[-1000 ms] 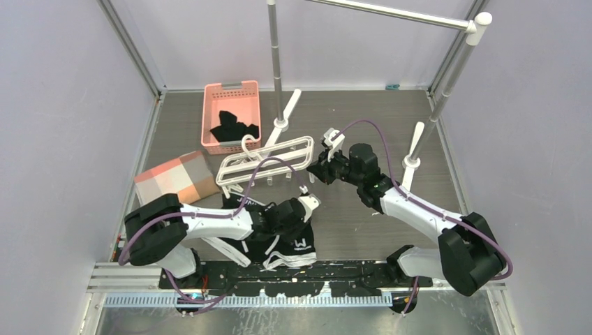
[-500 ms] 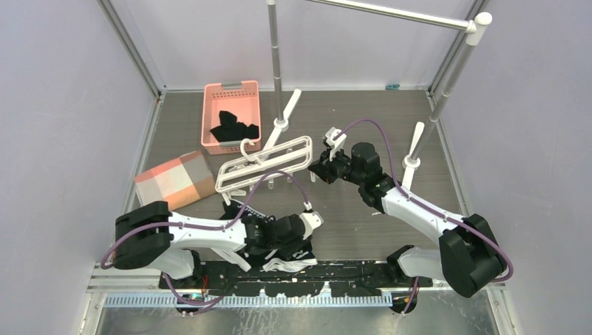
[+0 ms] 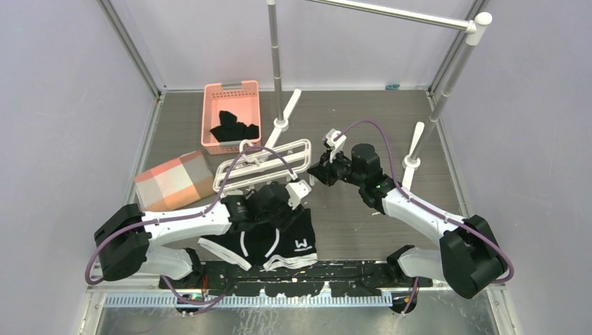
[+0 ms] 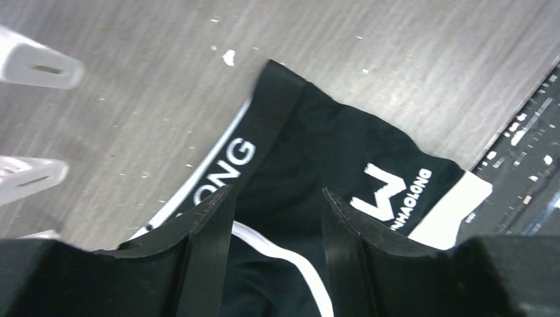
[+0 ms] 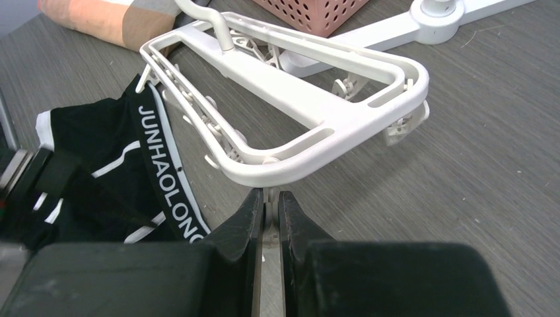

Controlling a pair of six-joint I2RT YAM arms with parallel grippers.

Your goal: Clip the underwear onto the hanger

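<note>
Left wrist view shows your left gripper [image 4: 274, 198] half spread just above the underwear [image 4: 330, 145], gripping nothing; the underwear lies flat on the near side, lettering up. Further out, the right gripper [image 5: 267, 198] is clamped on the hanger [image 5: 317, 112] by a thin bit under its rim, which only the right wrist view reveals. Tug there and the hanger could slip free or tip

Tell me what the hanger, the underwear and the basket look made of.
The hanger looks like white moulded plastic, smooth, slightly glossy. The underwear is black fabric, matte, with soft folds, probably a stretch knit. The basket seems pink plastic, given its perforated walls.
</note>
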